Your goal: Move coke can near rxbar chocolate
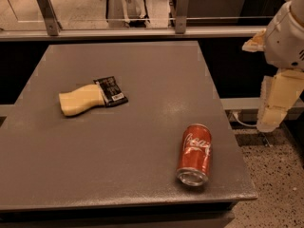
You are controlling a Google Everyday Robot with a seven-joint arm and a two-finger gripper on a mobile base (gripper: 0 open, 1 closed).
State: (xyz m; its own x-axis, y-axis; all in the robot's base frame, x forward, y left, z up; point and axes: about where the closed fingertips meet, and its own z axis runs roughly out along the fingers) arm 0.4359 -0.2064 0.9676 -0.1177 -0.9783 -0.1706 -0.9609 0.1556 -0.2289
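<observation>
gripper (pixel 270 120) hangs right of table (pixel 142 141), pointing down; state unclear | coke can (pixel 194 154) lying well apart from rxbar chocolate (pixel 111 91)

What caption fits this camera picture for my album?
Coke can lies sideways on grey table, apart from rxbar chocolate; gripper hangs beyond the table edge.

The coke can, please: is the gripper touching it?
Apart: the camera view shows the gripper hanging right of the table, well off the coke can.

The arm (pixel 286 38) is seen at the right edge of the frame, its white housing held in the upper right. The gripper (pixel 276 103) is hung beneath it, pointed downward, at mid-right.
</observation>
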